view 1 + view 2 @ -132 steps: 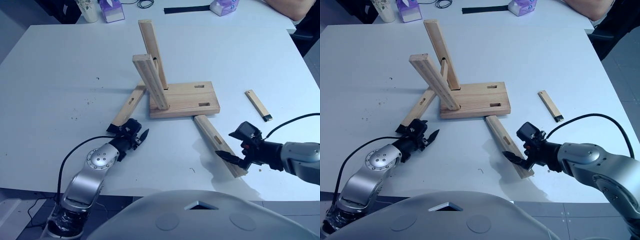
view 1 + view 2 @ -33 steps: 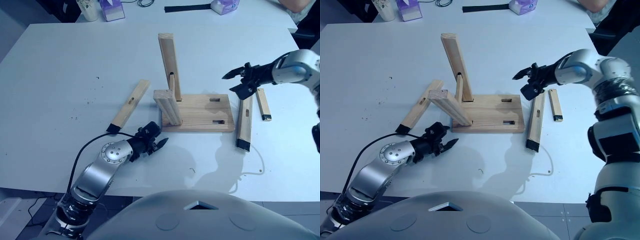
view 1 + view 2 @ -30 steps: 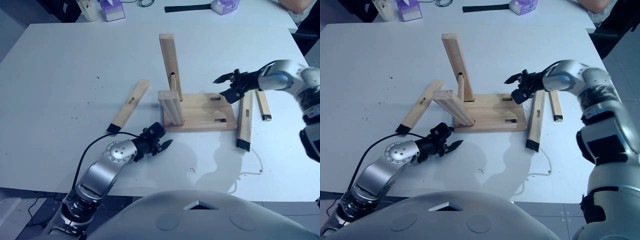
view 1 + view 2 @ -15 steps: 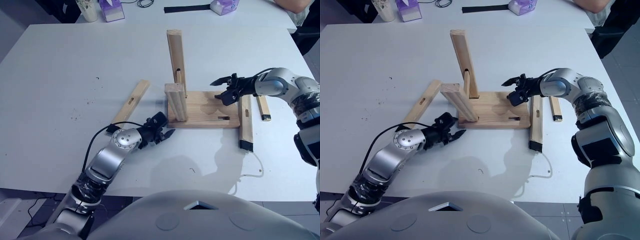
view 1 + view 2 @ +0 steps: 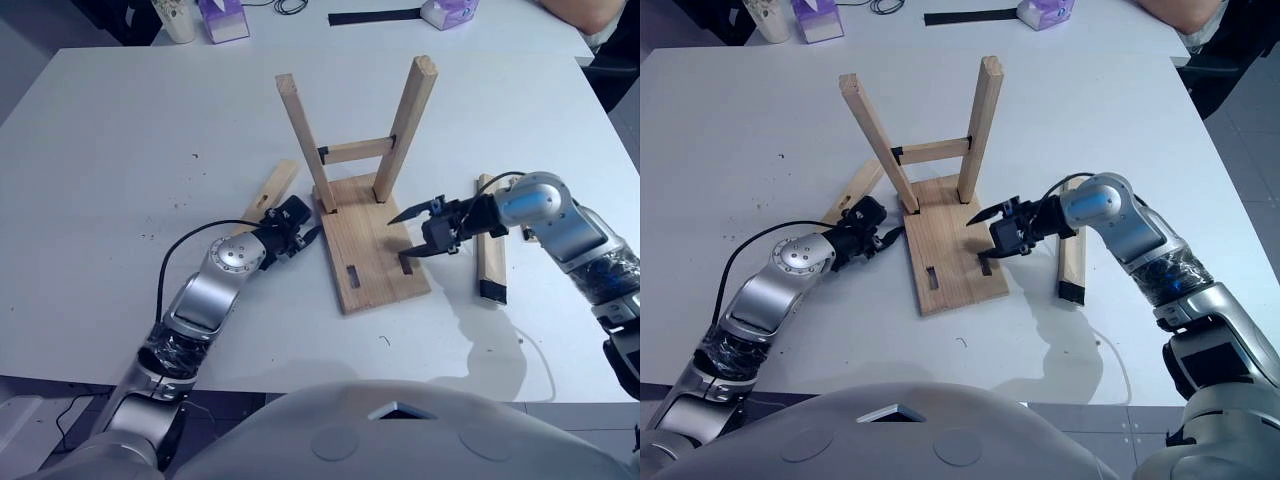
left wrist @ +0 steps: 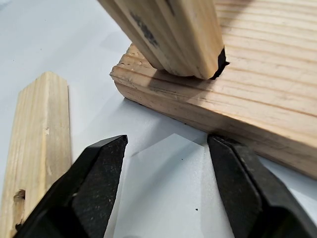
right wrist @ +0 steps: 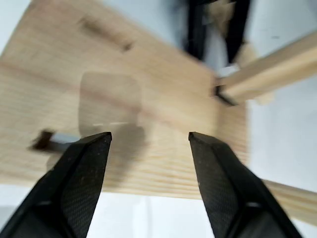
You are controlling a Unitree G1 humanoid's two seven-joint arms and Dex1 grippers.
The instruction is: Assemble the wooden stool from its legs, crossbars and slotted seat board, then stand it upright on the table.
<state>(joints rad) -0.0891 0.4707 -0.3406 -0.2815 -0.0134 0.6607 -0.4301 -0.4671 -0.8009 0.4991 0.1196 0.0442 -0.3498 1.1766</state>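
While the seat board (image 5: 372,250) lies flat on the surface (image 5: 120,150), one leg (image 5: 303,140) and a second leg (image 5: 405,130) stand at its far end, joined by a crossbar (image 5: 355,151). The left jaws, wide and empty, sit at the board's far left corner, beside the first leg's foot. The right jaws, also wide and empty, hover over the board's right edge. Unfilled slots (image 5: 354,272) mark its near end. A loose leg (image 5: 268,190) lies just left of the board and another loose leg (image 5: 490,250) just right. The bare surface extends well beyond the board's left side.
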